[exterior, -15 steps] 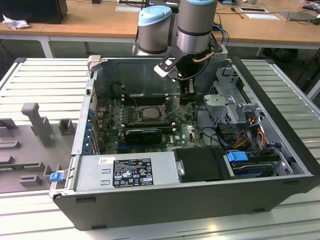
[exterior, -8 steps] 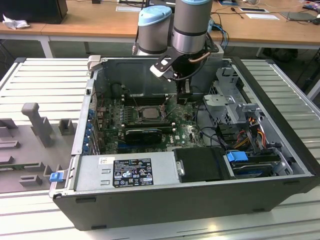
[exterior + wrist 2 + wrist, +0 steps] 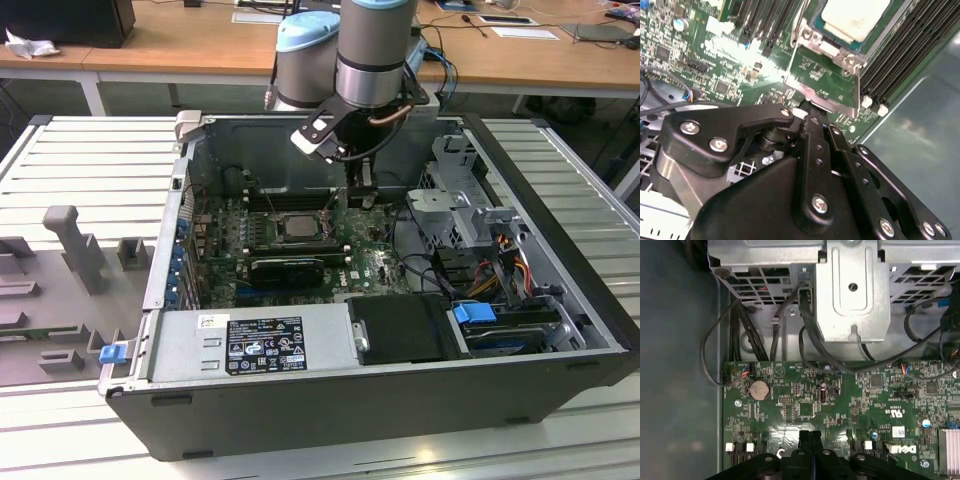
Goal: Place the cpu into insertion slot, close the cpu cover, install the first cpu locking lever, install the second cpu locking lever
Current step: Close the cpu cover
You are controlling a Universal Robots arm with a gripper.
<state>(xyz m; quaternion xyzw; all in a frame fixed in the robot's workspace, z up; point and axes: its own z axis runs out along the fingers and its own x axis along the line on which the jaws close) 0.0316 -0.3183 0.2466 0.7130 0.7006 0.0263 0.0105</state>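
Black gripper (image 3: pixel 812 114), its fingers pressed together, tips at the thin silvery cpu cover (image 3: pixel 825 97); the pale square cpu (image 3: pixel 855 17) lies in the insertion slot (image 3: pixel 837 39)

a pale grey tabletop (image 3: pixel 90 160) of long ribbed metal slats spreads across the exterior view, reaching both of its sides. on the exterior view's left, a group of grey moulded fixtures (image 3: pixel 70 250) stands on the slats, one of them an upright post. behind the tabletop runs a row of light wooden desks (image 3: pixel 180 45) on white legs (image 3: pixel 92 95), and the space beneath them lies in shadow. a dark box (image 3: pixel 75 20) sits at the far left of the desks, with a crumpled white scrap (image 3: pixel 28 45) just beside it. loose papers (image 3: pixel 525 32) lie toward the exterior view's right. the light is even and soft, leaving a dull sheen on the slats.
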